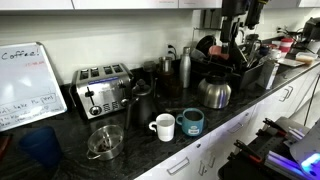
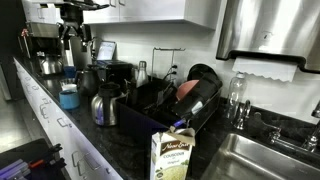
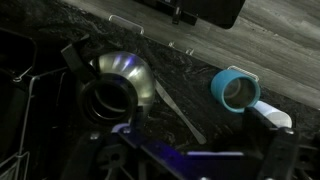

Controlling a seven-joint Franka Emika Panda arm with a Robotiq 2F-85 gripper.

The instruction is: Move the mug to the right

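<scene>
Sitting just beside the white mug (image 1: 162,127) in an exterior view, the mug (image 1: 192,122) looks ungrasped. In an exterior view the gripper (image 2: 74,48) hangs high, well apart from it. Wrist view: kettle (image 3: 115,85) below; the jaws are open — the whole move is left

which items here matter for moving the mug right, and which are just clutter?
Job:
teal mug

Lying about:
white mug
steel kettle
toaster
whiteboard
carton
</scene>
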